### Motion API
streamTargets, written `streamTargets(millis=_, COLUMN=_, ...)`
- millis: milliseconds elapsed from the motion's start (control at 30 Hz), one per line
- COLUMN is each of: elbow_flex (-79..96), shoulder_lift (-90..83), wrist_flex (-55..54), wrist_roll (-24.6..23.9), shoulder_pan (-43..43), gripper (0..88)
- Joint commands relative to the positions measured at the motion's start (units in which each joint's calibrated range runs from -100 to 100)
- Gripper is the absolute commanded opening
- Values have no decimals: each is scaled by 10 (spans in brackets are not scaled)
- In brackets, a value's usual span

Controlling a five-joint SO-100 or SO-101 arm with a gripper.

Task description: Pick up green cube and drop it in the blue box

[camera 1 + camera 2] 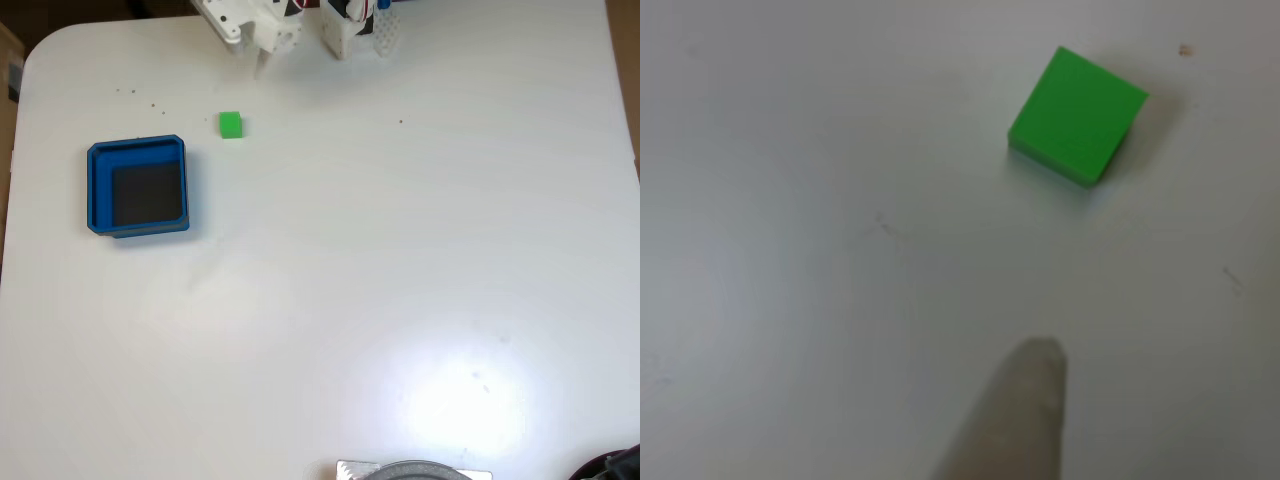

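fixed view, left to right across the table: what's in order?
blue box → green cube → white robot arm at the top edge → grey round object at the bottom edge.

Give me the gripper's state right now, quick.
Gripper: cannot be told whether open or closed; it holds nothing. The green cube lies free on the table.

Green cube [231, 125] on white table [400, 260], just beyond blue box [137, 187]
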Motion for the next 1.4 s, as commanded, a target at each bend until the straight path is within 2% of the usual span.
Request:
streamTargets(millis=0, elbow_flex=-56, shoulder_lift=24, wrist_flex=-1, wrist_roll=-27, shoulder_pan=-6, gripper=259)
streamTargets(millis=167, elbow_flex=-128, shoulder_lift=81, wrist_flex=0, wrist_roll=-46, shoulder_pan=-15, gripper=259)
streamTargets(millis=533, elbow_flex=-288, shoulder_lift=194, wrist_flex=-4, wrist_roll=-48, shoulder_pan=-38, gripper=256)
streamTargets(millis=1000, elbow_flex=-346, shoulder_lift=349, wrist_flex=-6, wrist_roll=-48, shoulder_pan=-40, gripper=252)
streamTargets(millis=1367, elbow_flex=-338, shoulder_lift=397, wrist_flex=1, wrist_roll=-49, shoulder_pan=-36, gripper=252)
